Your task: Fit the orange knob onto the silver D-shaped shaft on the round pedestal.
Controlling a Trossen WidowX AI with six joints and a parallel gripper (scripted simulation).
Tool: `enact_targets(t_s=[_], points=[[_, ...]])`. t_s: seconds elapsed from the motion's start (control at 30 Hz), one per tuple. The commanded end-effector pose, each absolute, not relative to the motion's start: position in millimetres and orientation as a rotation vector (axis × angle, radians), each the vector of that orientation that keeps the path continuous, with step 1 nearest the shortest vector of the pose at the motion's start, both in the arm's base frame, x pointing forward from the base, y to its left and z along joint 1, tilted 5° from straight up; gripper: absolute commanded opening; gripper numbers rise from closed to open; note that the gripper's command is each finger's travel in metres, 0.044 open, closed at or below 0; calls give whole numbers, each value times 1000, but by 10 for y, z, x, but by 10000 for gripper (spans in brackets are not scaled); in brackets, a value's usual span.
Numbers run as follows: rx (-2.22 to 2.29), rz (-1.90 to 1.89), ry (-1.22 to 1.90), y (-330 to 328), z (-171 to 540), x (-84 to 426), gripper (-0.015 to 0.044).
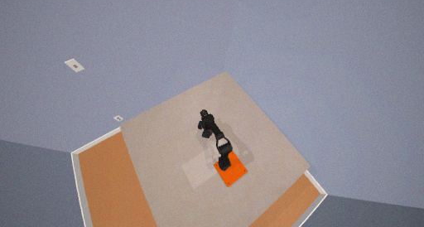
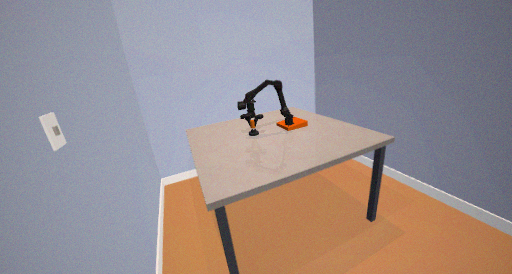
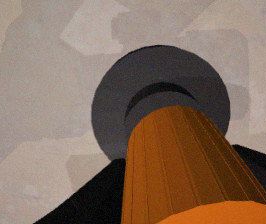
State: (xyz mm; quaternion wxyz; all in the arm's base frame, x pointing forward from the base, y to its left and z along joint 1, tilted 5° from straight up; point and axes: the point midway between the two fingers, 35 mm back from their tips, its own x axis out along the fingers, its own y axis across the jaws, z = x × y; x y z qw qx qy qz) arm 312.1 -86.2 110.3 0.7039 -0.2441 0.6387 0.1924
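The orange knob (image 2: 252, 122) (image 3: 184, 165) is ribbed and upright, directly over the dark round pedestal (image 2: 254, 133) (image 3: 109, 95). My gripper (image 2: 252, 123) (image 3: 177, 162) points down and is shut on the knob, with a black finger on each side of it. In the wrist view the knob covers the middle and lower part of the pedestal, and a dark crescent shows on the disc just beyond its lower end. The silver shaft and the knob's hole are hidden. I cannot tell whether the knob's flat side lines up or exactly how far above the pedestal it is.
The arm's orange base plate (image 1: 233, 175) (image 2: 298, 123) sits on the grey-beige table (image 1: 166, 125) (image 2: 225, 171), to the right of the pedestal in the exterior view. Walls stand beyond the table. Faint arm shadows lie on the table top.
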Motion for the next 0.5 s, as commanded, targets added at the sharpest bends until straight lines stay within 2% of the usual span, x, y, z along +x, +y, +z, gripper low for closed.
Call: enact_targets(t_s=[0.0, 0.47], points=[[-556, 441, 1417, -857, 1090, 3112, 0], [-556, 441, 1417, -853, 1072, 3124, 0]])
